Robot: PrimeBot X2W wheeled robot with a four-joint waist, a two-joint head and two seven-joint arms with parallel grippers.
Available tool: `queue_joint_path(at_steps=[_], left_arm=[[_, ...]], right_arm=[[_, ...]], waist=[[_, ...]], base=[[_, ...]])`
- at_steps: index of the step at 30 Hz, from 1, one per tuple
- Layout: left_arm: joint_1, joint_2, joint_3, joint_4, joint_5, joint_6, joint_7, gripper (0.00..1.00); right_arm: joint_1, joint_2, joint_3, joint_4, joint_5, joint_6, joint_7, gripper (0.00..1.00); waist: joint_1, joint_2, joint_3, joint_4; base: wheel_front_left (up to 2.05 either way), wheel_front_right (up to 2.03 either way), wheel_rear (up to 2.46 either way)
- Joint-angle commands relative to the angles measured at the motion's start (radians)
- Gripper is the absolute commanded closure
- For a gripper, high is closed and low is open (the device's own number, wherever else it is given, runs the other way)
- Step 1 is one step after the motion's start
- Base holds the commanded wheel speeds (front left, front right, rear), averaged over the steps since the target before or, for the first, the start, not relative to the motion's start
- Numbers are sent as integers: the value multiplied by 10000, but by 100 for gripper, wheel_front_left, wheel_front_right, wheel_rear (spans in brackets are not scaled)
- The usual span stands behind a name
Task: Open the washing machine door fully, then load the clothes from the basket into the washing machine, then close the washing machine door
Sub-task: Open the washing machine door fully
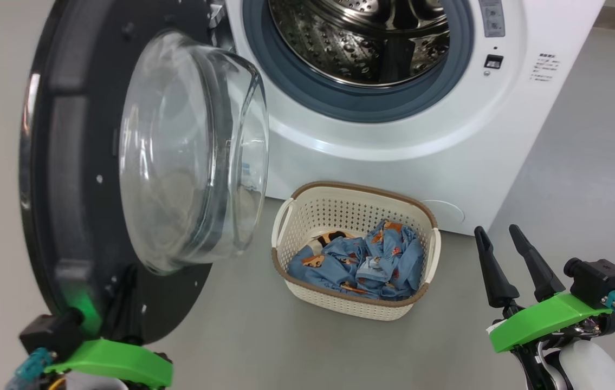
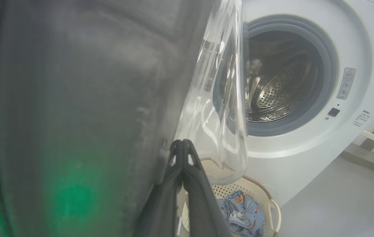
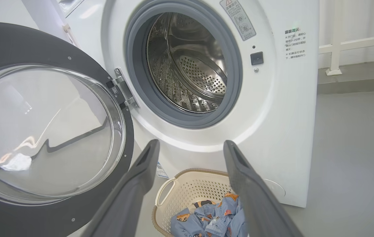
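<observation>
Left claw [image 2: 182, 144] clenched beside open door [image 1: 69, 135], right claw [image 1: 504, 234] spread; clothes [image 1: 361, 260] lie in basket [image 1: 361, 187], loading and closing ahead.

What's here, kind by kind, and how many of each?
White boxy front-loading washing machine: 1
Cream perforated plastic basket with brown rim: 1
Heap of light-blue printed clothes, pieces uncountable: 1
Dark two-fingered grippers, left gripper and right gripper: 2
Total: 5
</observation>
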Motion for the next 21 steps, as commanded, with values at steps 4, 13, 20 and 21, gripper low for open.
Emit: queue_joint_path(at_steps=[4,13,20,21], left_arm=[[-624,628,816,-206,-115,237,51,100],[-1421,1291,1369,473,-341,239,312,100],[-2184,1929,1502,1536,-252,106,467,100],[-2297,1994,1499,1687,-237,83,491,100]], right_arm=[[-141,-21,166,-272,-52,58,-122,0],[-334,-66,105,-292,-92,58,-122,0],[-439,-69,46,-313,-132,58,-122,0],[-452,-68,48,-312,-132,58,-122,0]], waist=[[0,0,206,243],[0,0,545,649],[0,0,738,913],[0,0,758,941]], base=[[0,0,0],[0,0,0],[0,0,0],[0,0,0]])
